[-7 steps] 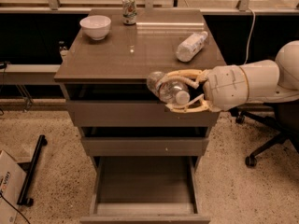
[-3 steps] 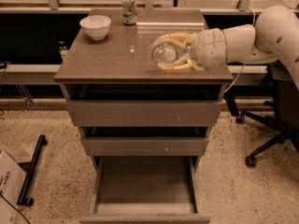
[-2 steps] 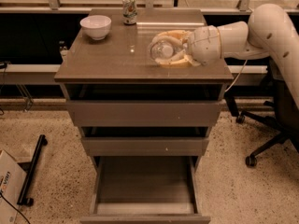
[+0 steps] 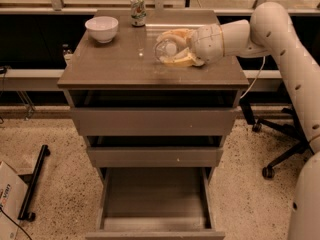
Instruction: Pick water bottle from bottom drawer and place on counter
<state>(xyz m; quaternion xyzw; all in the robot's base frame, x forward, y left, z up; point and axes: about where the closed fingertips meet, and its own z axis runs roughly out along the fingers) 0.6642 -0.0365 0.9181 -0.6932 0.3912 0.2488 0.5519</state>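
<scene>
Camera view looked down on the drawer cabinet, where the gripper (image 4: 169,48) sat over the right-hand middle of the counter (image 4: 110,64), its tan fingers (image 4: 176,34) clasped around the water bottle (image 4: 163,49). That bottle was held tilted between them, low over the glossy top; whether it touched the surface could not be told. A white bowl (image 4: 102,28) stood near the back left corner, a labelled can (image 4: 137,10) at the back edge. Below, the bottom drawer (image 4: 155,199) stood pulled out
</scene>
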